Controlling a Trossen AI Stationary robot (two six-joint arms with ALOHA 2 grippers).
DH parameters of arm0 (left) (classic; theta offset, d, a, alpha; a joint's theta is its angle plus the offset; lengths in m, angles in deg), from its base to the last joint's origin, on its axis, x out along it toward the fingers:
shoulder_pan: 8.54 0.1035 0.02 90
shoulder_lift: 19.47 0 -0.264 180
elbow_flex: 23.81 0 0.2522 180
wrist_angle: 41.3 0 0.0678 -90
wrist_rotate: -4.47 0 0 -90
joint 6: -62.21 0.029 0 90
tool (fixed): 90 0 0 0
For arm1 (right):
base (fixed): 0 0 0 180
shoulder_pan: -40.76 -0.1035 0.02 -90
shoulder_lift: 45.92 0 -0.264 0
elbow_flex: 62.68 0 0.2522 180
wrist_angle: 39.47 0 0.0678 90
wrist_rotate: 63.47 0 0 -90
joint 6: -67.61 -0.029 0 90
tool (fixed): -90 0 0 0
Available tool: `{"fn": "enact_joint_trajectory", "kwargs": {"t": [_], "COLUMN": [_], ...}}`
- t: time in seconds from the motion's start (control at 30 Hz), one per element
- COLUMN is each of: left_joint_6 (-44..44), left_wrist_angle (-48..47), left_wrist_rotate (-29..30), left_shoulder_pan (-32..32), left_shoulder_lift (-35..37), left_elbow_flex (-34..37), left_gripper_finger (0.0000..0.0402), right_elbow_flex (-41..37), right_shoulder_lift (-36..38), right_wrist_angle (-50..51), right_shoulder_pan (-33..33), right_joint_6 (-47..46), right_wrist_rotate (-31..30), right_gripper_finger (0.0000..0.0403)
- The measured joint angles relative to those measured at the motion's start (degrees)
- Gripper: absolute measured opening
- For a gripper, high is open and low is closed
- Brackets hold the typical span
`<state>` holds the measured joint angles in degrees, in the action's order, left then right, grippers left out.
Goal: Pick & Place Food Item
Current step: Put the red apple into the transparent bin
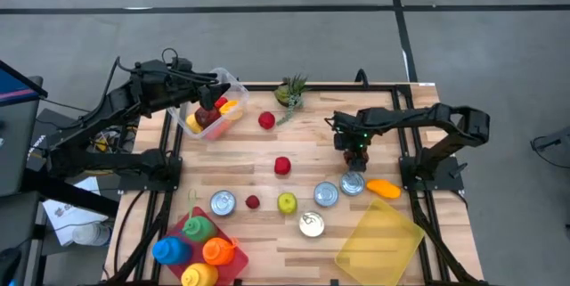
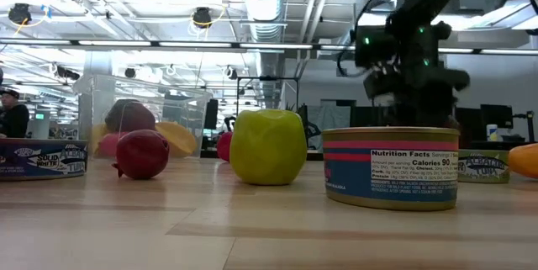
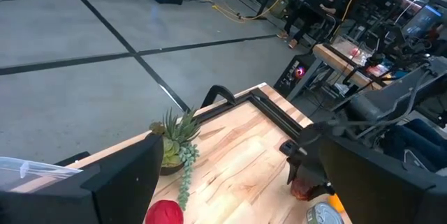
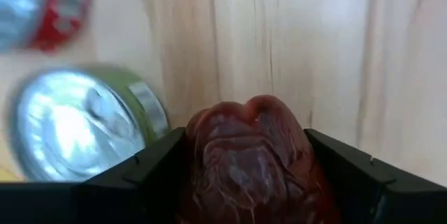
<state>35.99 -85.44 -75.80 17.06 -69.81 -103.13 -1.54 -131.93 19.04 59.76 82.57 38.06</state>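
Right wrist view fills with a dark red, wrinkled, lumpy fruit, pinched between two flat black fingers pressing its sides, over pale grained wood. Just beside it at left, a round tin with shiny metal lid and green band; another tin with a red band at upper left. High view: right gripper right of centre, just beside a tin, near a smooth orange fruit and a translucent yellow bin at lower right. Left gripper at upper left, over a clear plastic tub of mixed fruit, fingers spread wide. Scattered mid-table: a red apple, a glossy green apple, a spiky green plant at top. Lower left, a red tray with rounded coloured bottles. Low view: faceted green apple centre, labelled tin right, matte red fruit left.
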Motion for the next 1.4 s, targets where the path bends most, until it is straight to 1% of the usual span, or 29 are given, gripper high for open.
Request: {"fn": "enact_joint_trajectory", "kwargs": {"t": [0.17, 0.27, 0.37, 0.5, 0.6, 0.7, 0.87, 1.0, 1.1, 1.23, 1.4], "left_joint_6": [-0.43, -1.20, -1.20, -1.18, -0.71, 2.48, 10.41, 18.80, 23.23, 24.31, 24.28], "left_wrist_angle": [1.43, 3.71, 7.69, 17.89, 29.23, 41.19, 57.74, 68.46, 74.55, 76.53, 76.77], "left_wrist_rotate": [-0.10, -0.09, 0.01, 0.09, -0.11, -1.47, -6.90, -8.69, -10.14, -10.26, -10.23], "left_shoulder_pan": [-0.13, -0.63, -1.69, -4.27, -6.29, -8.33, -11.00, -13.16, -14.29, -14.79, -14.73], "left_shoulder_lift": [0.00, -0.03, -0.41, -1.91, -4.12, -7.23, -15.55, -22.97, -27.73, -31.51, -32.85], "left_elbow_flex": [0.02, 0.03, 0.04, 1.49, 3.85, 5.97, 7.26, 7.23, 7.22, 7.19, 7.19], "left_gripper_finger": [0.0374, 0.0374, 0.0374, 0.0374, 0.0374, 0.0374, 0.0374, 0.0374, 0.0374, 0.0374, 0.0374], "right_elbow_flex": [6.16, 10.80, 15.62, 20.95, 24.28, 27.66, 32.22, 33.72, 33.87, 33.79, 33.79], "right_shoulder_lift": [5.21, 9.62, 13.55, 17.67, 18.98, 19.27, 18.18, 16.49, 15.32, 13.87, 13.06], "right_wrist_angle": [-1.39, -5.58, -12.10, -22.27, -28.99, -33.28, -34.82, -34.65, -35.05, -35.77, -37.50], "right_shoulder_pan": [0.36, 1.37, 2.18, 2.57, 2.52, 2.54, 2.00, 1.19, 0.64, 0.20, -0.33], "right_joint_6": [-1.36, -3.49, -6.55, -9.83, -11.84, -13.97, -15.02, -15.02, -15.02, -15.23, -15.47], "right_wrist_rotate": [2.60, 6.14, 8.30, 10.02, 10.31, 11.87, 13.60, 14.68, 15.47, 15.80, 17.21], "right_gripper_finger": [0.0261, 0.0261, 0.0261, 0.0261, 0.0261, 0.0261, 0.0261, 0.0261, 0.0261, 0.0261, 0.0261]}}
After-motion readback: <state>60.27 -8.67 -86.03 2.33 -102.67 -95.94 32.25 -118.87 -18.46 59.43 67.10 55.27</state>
